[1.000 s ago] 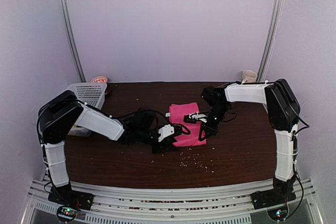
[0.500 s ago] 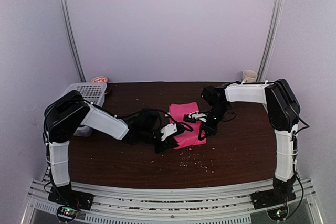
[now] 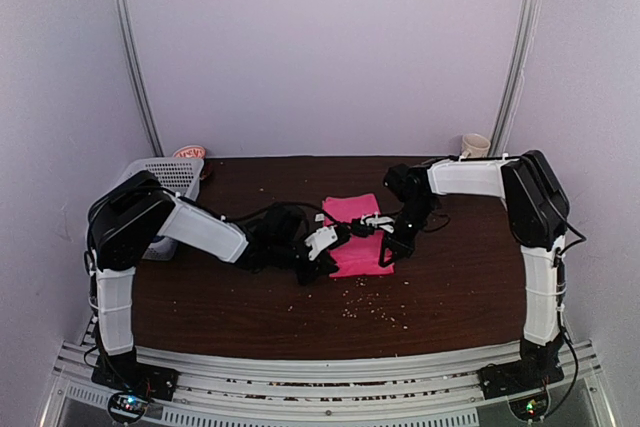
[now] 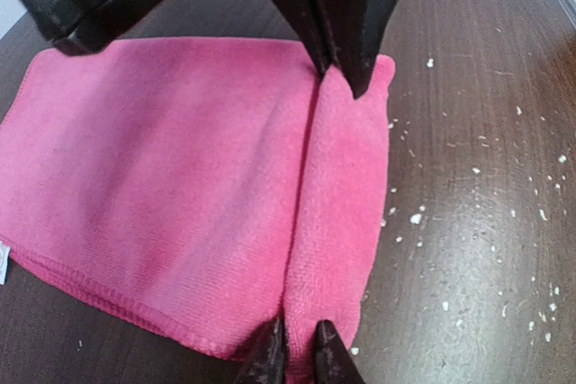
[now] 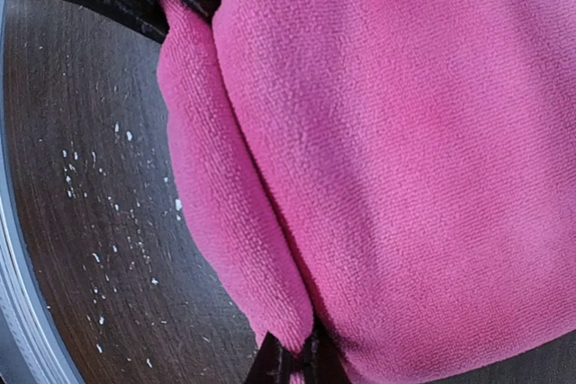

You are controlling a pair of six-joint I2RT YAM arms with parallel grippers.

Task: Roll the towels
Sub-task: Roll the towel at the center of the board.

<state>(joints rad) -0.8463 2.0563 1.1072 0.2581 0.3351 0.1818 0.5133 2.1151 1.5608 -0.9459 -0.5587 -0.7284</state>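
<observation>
Bright pink soft cloth towel (image 3: 350, 213) lies flat. Left gripper (image 4: 299, 359) at its 8 o'clock, right gripper (image 5: 292, 361) at 4 o'clock. Both clamped on its raised fold.

One pink towel (image 3: 350, 210), one white basket (image 3: 172, 175), one mug (image 3: 475, 145), two robot arms (image 3: 200, 232) (image 3: 465, 177).

Both arms lean in toward each other. The left arm (image 3: 200, 232) stretches out low and long, and the left tool (image 4: 295, 341) has its fingers nipped on a fold of the pink towel (image 4: 180, 159). The right arm (image 3: 470, 177) stands tall (elbow high, off to the side) with the wrist bent downward, and the right tool (image 5: 292, 361) is pinched tight on the fold's other end.
</observation>
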